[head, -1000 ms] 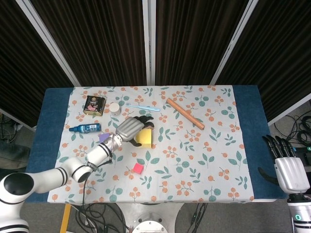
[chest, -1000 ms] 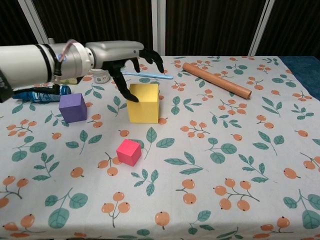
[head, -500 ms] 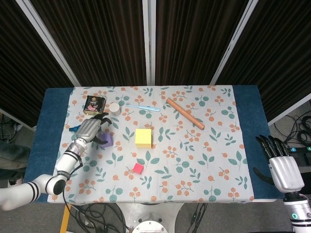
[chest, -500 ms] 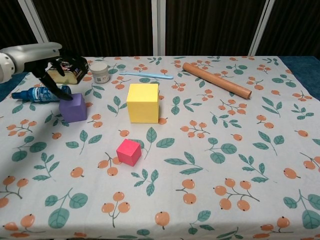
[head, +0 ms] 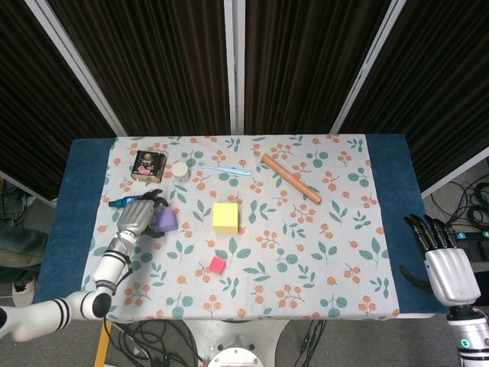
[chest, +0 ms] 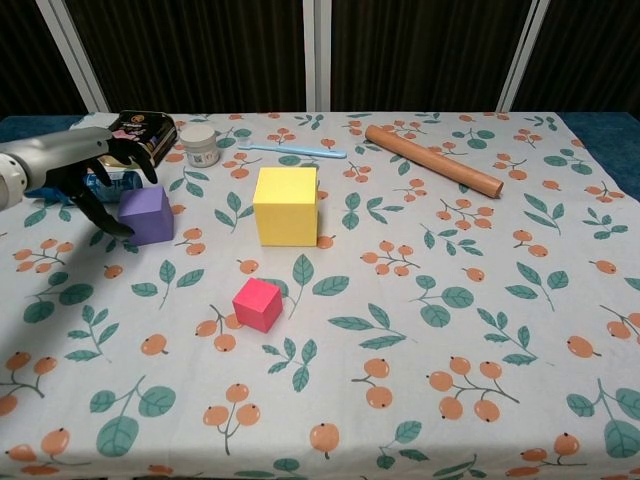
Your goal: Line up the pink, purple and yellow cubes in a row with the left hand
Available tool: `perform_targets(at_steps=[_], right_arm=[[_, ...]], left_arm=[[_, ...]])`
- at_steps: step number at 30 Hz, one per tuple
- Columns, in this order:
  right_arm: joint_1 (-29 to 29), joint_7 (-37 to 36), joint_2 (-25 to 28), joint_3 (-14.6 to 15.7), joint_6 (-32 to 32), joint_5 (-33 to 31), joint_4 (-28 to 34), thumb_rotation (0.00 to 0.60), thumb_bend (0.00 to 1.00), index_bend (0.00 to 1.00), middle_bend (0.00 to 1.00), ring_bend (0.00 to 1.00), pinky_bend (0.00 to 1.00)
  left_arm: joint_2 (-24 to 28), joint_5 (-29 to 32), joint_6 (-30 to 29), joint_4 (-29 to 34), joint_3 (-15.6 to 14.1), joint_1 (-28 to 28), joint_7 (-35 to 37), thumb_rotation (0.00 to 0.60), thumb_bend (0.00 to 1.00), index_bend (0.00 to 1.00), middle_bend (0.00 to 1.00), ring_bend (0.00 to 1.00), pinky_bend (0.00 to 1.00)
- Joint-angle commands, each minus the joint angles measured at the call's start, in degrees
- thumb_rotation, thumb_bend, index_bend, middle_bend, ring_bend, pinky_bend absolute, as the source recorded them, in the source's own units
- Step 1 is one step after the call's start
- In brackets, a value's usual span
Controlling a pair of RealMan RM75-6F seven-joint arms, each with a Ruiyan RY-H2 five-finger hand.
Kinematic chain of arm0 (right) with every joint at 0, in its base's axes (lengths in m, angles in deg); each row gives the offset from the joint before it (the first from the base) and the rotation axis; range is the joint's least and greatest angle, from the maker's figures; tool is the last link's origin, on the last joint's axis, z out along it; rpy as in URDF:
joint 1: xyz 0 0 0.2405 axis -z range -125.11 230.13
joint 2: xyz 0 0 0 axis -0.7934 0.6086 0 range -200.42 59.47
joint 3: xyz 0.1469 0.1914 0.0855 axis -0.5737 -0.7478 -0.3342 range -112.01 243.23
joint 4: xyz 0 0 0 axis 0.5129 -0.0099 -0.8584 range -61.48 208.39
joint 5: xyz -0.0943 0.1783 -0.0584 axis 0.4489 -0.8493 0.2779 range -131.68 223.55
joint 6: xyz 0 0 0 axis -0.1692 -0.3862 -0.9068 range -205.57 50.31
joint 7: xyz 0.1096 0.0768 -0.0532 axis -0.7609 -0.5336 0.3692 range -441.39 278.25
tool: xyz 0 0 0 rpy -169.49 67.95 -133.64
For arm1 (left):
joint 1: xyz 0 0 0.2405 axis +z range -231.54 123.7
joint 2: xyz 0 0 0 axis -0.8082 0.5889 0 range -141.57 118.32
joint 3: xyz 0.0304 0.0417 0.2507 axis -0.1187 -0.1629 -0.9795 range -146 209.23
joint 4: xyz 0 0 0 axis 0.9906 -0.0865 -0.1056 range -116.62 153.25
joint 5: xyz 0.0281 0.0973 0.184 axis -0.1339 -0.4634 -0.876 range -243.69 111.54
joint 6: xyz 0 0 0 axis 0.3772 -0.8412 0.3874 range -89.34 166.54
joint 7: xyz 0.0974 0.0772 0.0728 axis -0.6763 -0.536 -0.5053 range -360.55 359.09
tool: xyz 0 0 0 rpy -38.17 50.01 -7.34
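The left hand [chest: 80, 175] was positioned at the purple cube [chest: 147, 214], fingers curled around it; firm grip could not be confirmed. The right hand [head: 447, 260] was off the table, fingers extended and holding nothing. The tin [chest: 143, 136] and small jar [chest: 200, 145] stood closed, contents hidden.

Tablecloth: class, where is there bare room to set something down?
Free: the cloth right of the pink cube, below the wooden rod. Crowded: the far left corner, around the tin, jar, and purple cube.
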Motion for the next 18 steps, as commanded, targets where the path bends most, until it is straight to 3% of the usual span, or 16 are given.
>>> perform_targets(at_steps=[1,18], right_arm=[[0.1,0.0,0.1,0.0,0.0,0.0,0.0,0.6,0.16,0.0,0.04,0.0,0.07],[0.5,0.5,0.2,0.2,-0.6,0.2,0.6,0.6,0.16,0.0,0.04,0.0,0.07]], left_arm=[[-1.3,0.1,-0.8,-1.2,0.4,0.3,-1.1,0.6,0.09,0.39,0.2,0.14,0.28],[-2.3,-4.7,0.1,-3.0,2.4,0.7,0.9,0.6,0.24,0.56,0.2,0.14,0.27]])
